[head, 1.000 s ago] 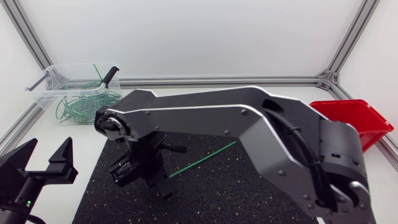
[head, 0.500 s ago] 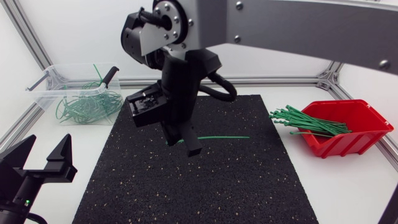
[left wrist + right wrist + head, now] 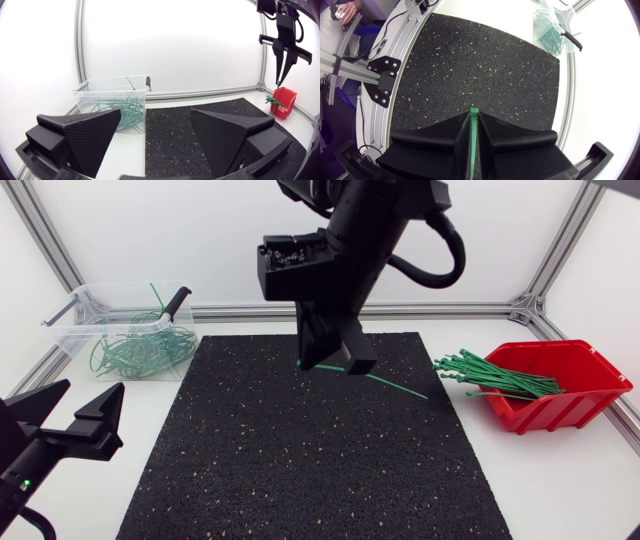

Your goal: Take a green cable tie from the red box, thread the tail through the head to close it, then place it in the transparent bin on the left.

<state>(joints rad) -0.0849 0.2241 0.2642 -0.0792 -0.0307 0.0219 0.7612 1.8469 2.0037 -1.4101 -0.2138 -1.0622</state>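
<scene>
the right gripper (image 3: 336, 362) is clenched on one green cable tie (image 3: 400, 388), held high over the far half of the black mat (image 3: 300, 470). the tie's head (image 3: 474, 111) pokes out just past the pinched fingertips and faces the mat's left edge. its long tail slants away toward the mat's right edge, the side of the red box (image 3: 560, 412). the left gripper (image 3: 88, 395) sits off the mat's near-left corner, fingers spread and empty. it looks nearer the head than the tail, so threading likely needs the tail brought round. the transparent bin (image 3: 70, 330) stands off the mat's far-left corner.
</scene>
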